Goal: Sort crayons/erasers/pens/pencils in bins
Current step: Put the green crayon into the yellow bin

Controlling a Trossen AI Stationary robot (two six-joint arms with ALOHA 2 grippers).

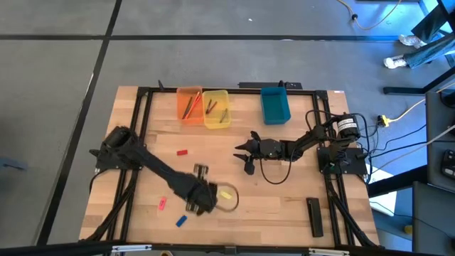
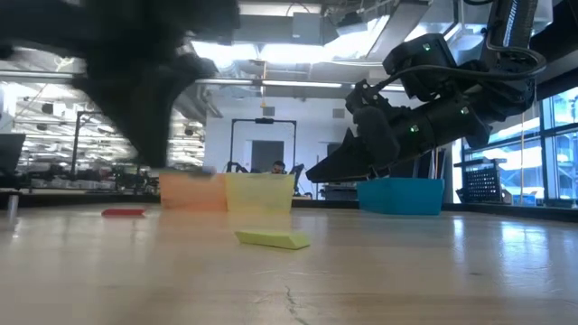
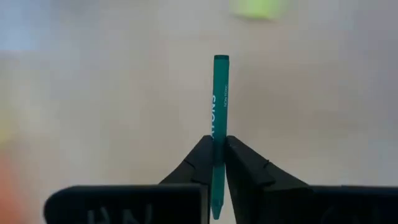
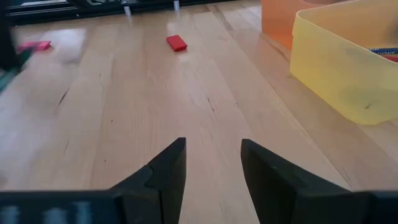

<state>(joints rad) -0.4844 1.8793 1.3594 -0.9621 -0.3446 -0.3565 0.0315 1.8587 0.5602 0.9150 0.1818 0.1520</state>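
Crayon (image 3: 220,118), teal-green, is pinched between the left gripper's (image 3: 219,163) two dark fingers (image 3: 247,171), which are closed tight on its lower part; it stands straight up out of them, its flat end up and its pointed tip below the fingers. That gripper (image 1: 204,197) hangs over the table's (image 1: 284,206) near left part. A yellow eraser (image 1: 226,194) lies just beside it, a blue eraser (image 1: 180,220) and a pink one (image 1: 162,204) lie near, and a red one (image 1: 183,152) is farther off.

The right gripper (image 4: 211,163) holds nothing; its fingers (image 4: 169,169) stand apart over bare wood at mid-table (image 1: 246,156).

At the table's far edge sit the bins: orange (image 1: 189,104) and yellow (image 1: 216,109) touching, both with crayons or pencils inside, and the blue one (image 1: 274,104) apart to their right. A long black bar (image 1: 315,215) lies at the near right.
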